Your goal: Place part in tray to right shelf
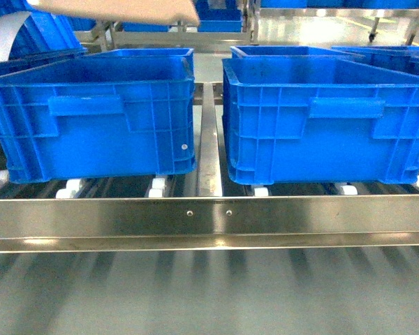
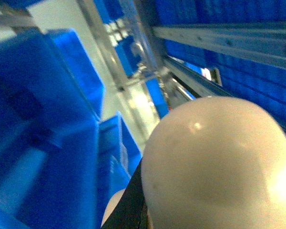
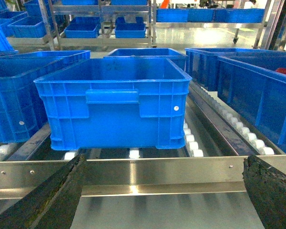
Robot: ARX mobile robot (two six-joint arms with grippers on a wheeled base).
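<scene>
The cream-beige part [image 1: 112, 10] hangs high at the top left of the head view, only its underside showing. In the left wrist view its rounded body [image 2: 214, 167] fills the lower right, pressed against one black finger [image 2: 128, 205] of my left gripper [image 2: 133, 212], which looks shut on it. My right gripper [image 3: 164, 162] is open, its two black fingers [image 3: 47, 200] wide apart over the flat front rail [image 3: 157, 171] of the right shelf [image 1: 209, 216], with nothing between them.
Two big blue crates [image 1: 91, 118] [image 1: 321, 118] stand side by side on the white rollers [image 1: 157, 187] just behind the rail. More blue crates [image 3: 257, 86] sit on the neighbouring tracks and on racks farther back.
</scene>
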